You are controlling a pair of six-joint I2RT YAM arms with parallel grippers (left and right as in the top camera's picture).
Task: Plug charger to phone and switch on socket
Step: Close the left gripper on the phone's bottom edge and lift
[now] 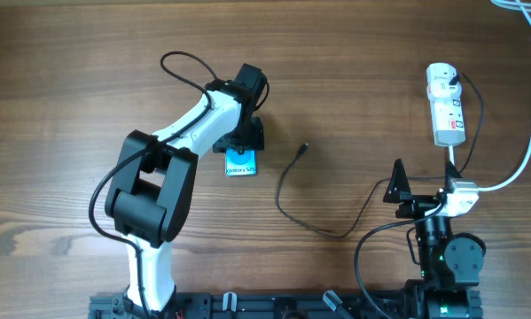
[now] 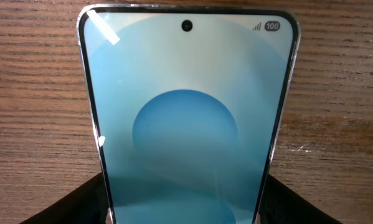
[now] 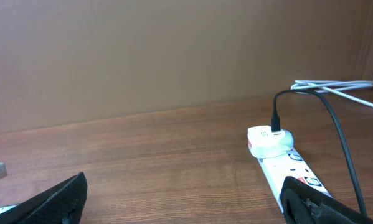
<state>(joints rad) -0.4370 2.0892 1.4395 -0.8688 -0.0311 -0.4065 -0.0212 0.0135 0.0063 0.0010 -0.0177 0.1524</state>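
The phone (image 1: 240, 164), with a cyan-blue screen, lies on the wooden table left of centre. It fills the left wrist view (image 2: 186, 124). My left gripper (image 1: 244, 142) sits over its far end, with a black finger at each long edge (image 2: 186, 202), part open. The charger cable (image 1: 336, 232) loops across the table. Its free connector (image 1: 305, 148) lies right of the phone, apart from it. The white socket (image 1: 446, 106) lies at the far right, also in the right wrist view (image 3: 286, 165). My right gripper (image 1: 425, 190) (image 3: 186, 205) is wide open and empty, in front of the socket.
A white adapter (image 3: 270, 140) with the black cable plugged into it sits in the socket's far end. A thick white cable (image 1: 522, 168) runs down the right edge of the table. The left arm's black body (image 1: 150, 190) stands over the left side of the table.
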